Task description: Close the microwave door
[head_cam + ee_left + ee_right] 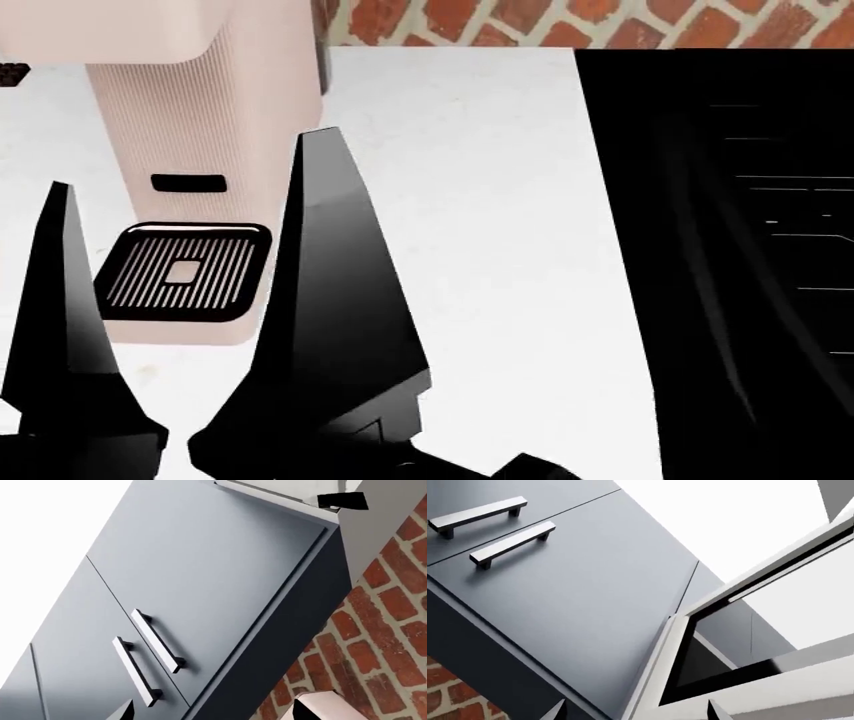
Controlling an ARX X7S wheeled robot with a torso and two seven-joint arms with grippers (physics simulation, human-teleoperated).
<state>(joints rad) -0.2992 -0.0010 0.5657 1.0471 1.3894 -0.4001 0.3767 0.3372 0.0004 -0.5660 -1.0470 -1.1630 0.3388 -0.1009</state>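
Pointing up: L gripper, open-jawed.

— Where does the head camera look?
— Steeply down, close over the white counter.
— And the wrists?
— Both tilt upward, sharing the dark wall cabinets.

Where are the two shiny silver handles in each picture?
Left wrist view: the two silver bar handles, side by side on the dark grey cupboard doors, by the red brick wall.
Head view: not in it.
Right wrist view: on the same doors, beside the open white microwave door.
Shared landmark: the brick wall, in all three.
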